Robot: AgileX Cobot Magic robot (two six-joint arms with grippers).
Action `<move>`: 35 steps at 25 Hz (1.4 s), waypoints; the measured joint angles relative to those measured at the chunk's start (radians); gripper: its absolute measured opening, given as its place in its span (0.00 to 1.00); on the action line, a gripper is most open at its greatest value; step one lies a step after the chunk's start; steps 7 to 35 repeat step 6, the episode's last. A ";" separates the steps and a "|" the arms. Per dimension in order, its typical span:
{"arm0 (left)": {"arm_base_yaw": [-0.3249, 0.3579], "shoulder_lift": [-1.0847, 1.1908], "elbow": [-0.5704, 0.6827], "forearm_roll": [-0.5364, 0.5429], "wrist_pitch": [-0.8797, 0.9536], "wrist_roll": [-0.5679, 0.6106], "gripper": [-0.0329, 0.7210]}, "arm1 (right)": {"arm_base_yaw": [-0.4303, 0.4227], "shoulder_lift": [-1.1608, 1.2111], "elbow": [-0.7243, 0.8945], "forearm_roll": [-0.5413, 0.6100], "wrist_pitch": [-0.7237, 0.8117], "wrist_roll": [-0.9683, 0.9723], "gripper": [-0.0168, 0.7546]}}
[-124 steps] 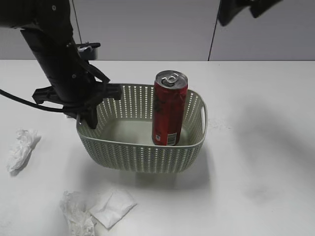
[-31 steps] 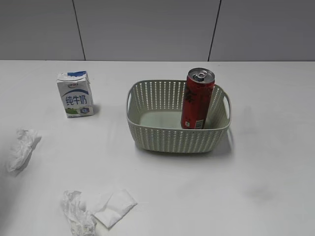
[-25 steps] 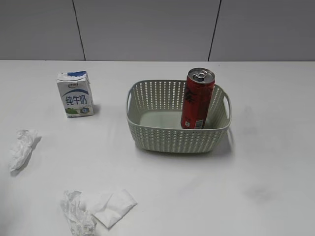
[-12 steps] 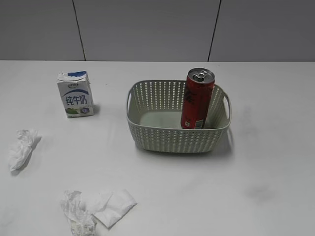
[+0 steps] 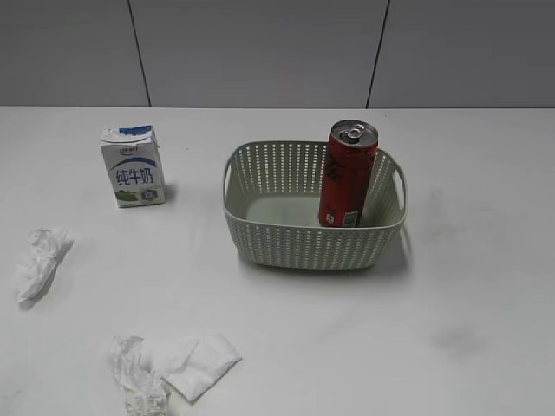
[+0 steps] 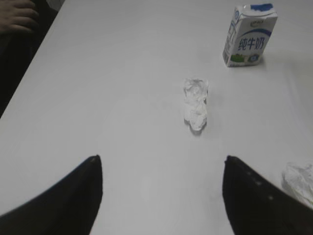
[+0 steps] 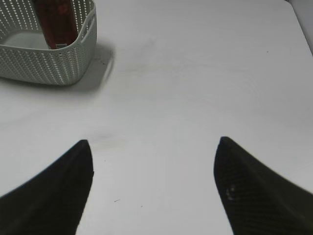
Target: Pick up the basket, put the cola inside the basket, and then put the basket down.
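Note:
The pale sage-green basket (image 5: 260,234) rests on the white table right of centre. The red cola can (image 5: 347,178) stands upright inside it at its right end. In the right wrist view the basket (image 7: 54,63) and the can (image 7: 57,22) sit at the top left. My right gripper (image 7: 154,147) is open and empty over bare table, well away from the basket. My left gripper (image 6: 161,164) is open and empty over bare table at the left. Neither gripper shows in the exterior view.
A white-and-blue milk carton (image 5: 132,166) stands left of the basket; it also shows in the left wrist view (image 6: 249,34). Crumpled tissues lie at the left (image 5: 36,262) and front left (image 5: 169,368). One tissue (image 6: 195,103) lies ahead of my left gripper. A person's hand (image 6: 17,14) rests at the table's edge.
Five seconds ago my left arm held the basket's left end, raised and tilted. Now the basket rests on the table further right and both arms are out of the exterior view.

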 joint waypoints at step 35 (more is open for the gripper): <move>0.000 -0.039 0.001 0.000 0.002 0.000 0.80 | 0.000 0.000 0.000 0.004 0.000 0.000 0.78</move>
